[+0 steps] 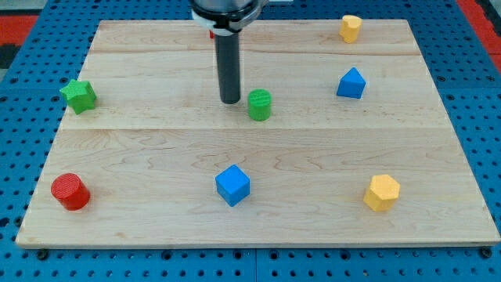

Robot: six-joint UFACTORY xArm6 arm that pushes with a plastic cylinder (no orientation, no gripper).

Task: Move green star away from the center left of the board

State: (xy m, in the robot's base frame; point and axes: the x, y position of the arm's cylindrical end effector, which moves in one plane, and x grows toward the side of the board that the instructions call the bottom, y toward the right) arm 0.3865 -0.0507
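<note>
Wooden board [156, 157] (blue pegboard [23, 31] beneath), green star [78, 95]

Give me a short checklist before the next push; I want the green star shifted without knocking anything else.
1. Green star in view, at the board's left edge: ok.
2. My tip at the star: not ok, it is far to the view's right, just left of the green cylinder.
3. Straight path from tip leftward to the star free of blocks: ok.
4. Tip touching the green cylinder: no, there is a small gap.
5. Red cylinder out of the way: ok, it is well below the star.
</note>
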